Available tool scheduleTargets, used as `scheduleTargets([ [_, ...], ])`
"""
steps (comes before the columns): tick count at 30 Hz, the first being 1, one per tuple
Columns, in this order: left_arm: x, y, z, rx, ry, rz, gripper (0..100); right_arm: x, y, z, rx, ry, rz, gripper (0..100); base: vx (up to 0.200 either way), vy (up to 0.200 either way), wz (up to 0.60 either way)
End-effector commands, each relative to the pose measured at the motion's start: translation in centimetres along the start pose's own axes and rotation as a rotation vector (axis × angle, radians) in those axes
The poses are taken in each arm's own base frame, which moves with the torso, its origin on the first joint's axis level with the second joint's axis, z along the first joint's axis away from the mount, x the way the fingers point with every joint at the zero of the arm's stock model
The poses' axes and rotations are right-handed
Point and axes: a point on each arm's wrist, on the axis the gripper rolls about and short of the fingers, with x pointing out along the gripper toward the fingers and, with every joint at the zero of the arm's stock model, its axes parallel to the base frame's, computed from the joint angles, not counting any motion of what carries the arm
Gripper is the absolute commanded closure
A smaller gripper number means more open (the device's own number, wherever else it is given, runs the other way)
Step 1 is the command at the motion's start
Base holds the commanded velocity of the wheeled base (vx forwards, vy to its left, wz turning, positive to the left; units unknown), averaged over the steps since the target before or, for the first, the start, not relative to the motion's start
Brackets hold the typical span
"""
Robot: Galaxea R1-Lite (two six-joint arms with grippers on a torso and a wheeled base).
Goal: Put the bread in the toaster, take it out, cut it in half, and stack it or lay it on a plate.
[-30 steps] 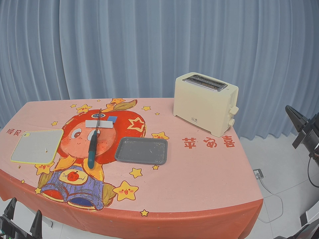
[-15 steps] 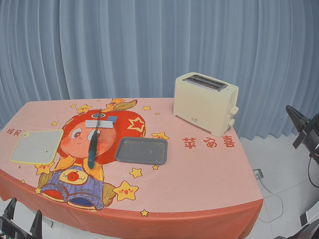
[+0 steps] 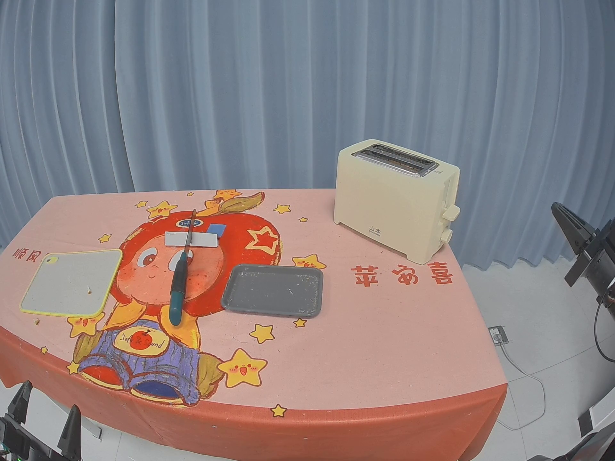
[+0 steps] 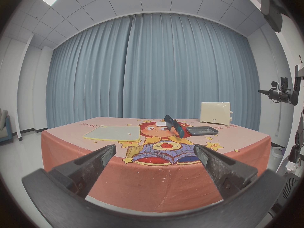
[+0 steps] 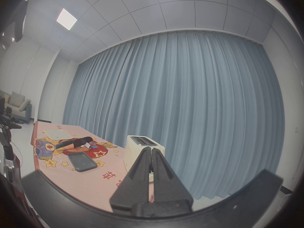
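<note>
**Starting layout: tools staged, both arms off the table**

In the head view, your left gripper (image 4: 154, 151), jaws spread, sits at lower left below the table (image 3: 384, 353) edge. Your right gripper (image 5: 151, 151), pressed together, hangs at the right margin. The toaster (image 3: 394, 200) stands centre-right, slots up for top loading; you cannot tell whether bread is inside. The knife (image 3: 179, 276), cutting board (image 3: 73, 282) and plate (image 3: 272, 289) lie centre-left, probably staged for cutting.

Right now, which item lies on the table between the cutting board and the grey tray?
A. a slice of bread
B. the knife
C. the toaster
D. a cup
B: the knife, teal handle toward the robot, lies between the cutting board and the grey tray, while the toaster stands farther back on the right.
</note>
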Motion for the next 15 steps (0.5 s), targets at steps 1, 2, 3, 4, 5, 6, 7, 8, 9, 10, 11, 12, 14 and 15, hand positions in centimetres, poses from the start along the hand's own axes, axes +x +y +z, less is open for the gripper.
scheduleTargets([
  [1,0.13,0.0,-0.49,0.0,0.017,0.001,0,-0.01,0.04,0.0,-0.002,-0.001,0.002,100,0.0,0.0,0.0],
  [2,0.13,0.0,-0.49,0.0,0.017,0.001,0,-0.01,0.04,0.0,-0.002,-0.001,0.004,100,0.0,0.0,0.0],
  [3,0.13,0.0,-0.49,0.0,0.017,0.001,0,-0.01,0.04,0.02,-0.002,-0.002,0.004,100,0.0,0.0,0.0],
  [4,0.13,0.0,-0.49,0.0,0.017,0.001,0,-0.01,0.04,0.02,-0.002,-0.002,0.004,100,0.0,0.0,0.0],
  [5,0.13,0.0,-0.49,0.0,0.017,0.001,0,-0.02,0.01,0.02,-0.002,-0.002,0.001,100,0.0,0.0,0.0],
  [6,0.13,0.0,-0.49,0.0,0.017,0.001,0,-0.02,0.01,0.02,-0.002,-0.002,0.001,100,0.0,0.0,0.0],
  [7,0.13,0.0,-0.49,0.0,0.017,0.001,0,-0.02,0.01,0.02,-0.002,-0.002,0.001,100,0.0,0.0,0.0],
  [8,0.13,0.0,-0.49,0.0,0.017,0.001,0,-0.02,0.01,0.02,-0.002,-0.002,0.001,100,0.0,0.0,0.0],
  [9,0.13,0.0,-0.49,0.0,0.017,0.001,0,0.0,0.0,0.05,-0.003,-0.003,0.0,100,0.0,0.0,0.0],
  [10,0.13,0.0,-0.49,0.0,0.017,0.001,0,0.0,0.0,0.05,-0.003,-0.003,0.0,100,0.0,0.0,0.0],
  [11,0.13,0.0,-0.49,0.0,0.017,0.001,0,0.0,0.0,0.05,-0.003,-0.003,0.0,100,0.0,0.0,0.0],
  [12,0.13,0.0,-0.49,0.0,0.017,0.001,0,0.02,0.0,0.08,-0.003,-0.005,0.0,100,0.0,0.0,0.0],
  [14,0.13,0.0,-0.49,0.0,0.017,0.001,0,0.0,0.0,0.05,-0.003,-0.003,0.0,100,0.0,0.0,0.0],
  [15,0.13,0.0,-0.49,0.0,0.017,0.001,0,0.01,0.03,0.05,-0.003,-0.003,0.002,100,0.0,0.0,0.0],
])
